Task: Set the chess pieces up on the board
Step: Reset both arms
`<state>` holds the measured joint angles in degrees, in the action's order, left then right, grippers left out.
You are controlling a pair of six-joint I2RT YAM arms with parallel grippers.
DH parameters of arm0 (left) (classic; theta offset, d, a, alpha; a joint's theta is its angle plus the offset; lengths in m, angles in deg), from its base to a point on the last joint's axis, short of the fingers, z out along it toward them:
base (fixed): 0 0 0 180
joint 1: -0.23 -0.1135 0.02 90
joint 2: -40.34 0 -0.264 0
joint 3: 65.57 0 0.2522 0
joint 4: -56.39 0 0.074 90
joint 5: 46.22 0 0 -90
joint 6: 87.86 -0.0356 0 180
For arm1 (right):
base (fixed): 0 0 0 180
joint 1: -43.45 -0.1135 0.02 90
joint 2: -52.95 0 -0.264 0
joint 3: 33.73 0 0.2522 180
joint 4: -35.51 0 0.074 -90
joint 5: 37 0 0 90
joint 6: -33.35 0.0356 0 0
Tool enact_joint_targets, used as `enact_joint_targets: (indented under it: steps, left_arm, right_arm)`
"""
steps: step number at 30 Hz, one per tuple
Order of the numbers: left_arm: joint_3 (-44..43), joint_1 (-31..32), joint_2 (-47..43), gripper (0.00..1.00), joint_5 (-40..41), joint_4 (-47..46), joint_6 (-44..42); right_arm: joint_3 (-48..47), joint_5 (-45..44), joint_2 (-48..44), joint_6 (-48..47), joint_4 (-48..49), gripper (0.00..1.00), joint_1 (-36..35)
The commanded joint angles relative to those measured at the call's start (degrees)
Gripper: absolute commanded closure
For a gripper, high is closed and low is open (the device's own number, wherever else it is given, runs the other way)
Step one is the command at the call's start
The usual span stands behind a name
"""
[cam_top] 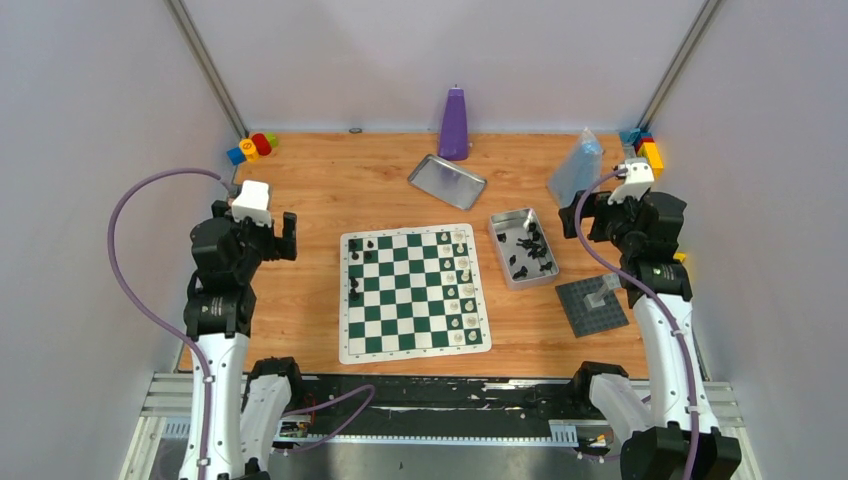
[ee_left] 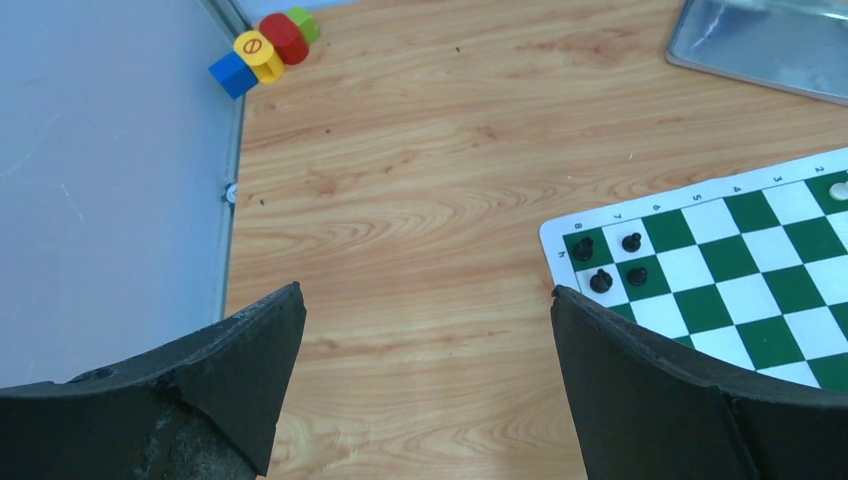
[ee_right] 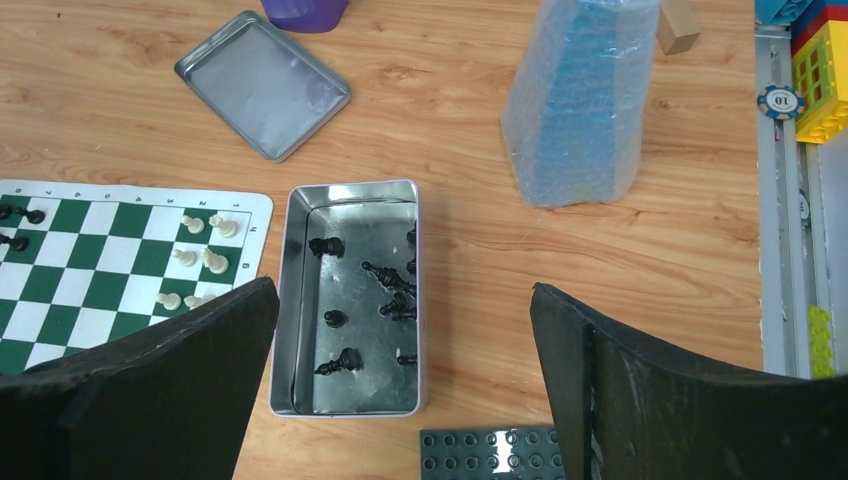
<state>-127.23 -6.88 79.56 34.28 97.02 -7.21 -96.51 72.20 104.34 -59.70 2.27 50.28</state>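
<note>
Black chess pieces [ee_right: 392, 305] are lying jumbled in the tin [ee_right: 293, 330] at the board's [cam_top: 400, 300] three o'clock, where the right claw [ee_right: 402, 292], hanging wide and empty like the left claw [ee_left: 427, 292], should probably be singling out one isolated piece.

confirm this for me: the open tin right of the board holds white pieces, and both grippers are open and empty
Not quite. The pieces in the tin are black, not white, as the right wrist view shows; the white pieces stand on the board. The rest holds: the tin sits right of the board, and the left gripper and right gripper are open and empty.
</note>
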Motion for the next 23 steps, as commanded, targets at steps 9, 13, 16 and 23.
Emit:
enact_joint_targets:
  steps: [9, 13, 16, 23]
  left_arm:
    - [2.7, -0.4, -0.6, 0.0, -0.7, -4.7, -1.3]
    - [3.3, -0.4, 0.1, 0.0, -0.2, -5.0, -1.7]
    - [3.5, -0.4, 0.1, 0.0, -0.6, -5.1, -1.9]
    - [3.8, -0.4, 1.0, 0.0, -1.2, -5.2, -2.1]
  right_arm:
    - [1.3, 1.5, -2.2, -2.6, 1.8, 0.0, 0.2]
    - [1.6, 0.6, -2.2, -3.1, 1.9, 0.0, 0.2]
    - [1.6, 1.3, -2.2, -3.1, 1.8, 0.0, 0.2]
    - [1.2, 1.4, -1.9, -3.1, 1.6, 0.0, 0.2]
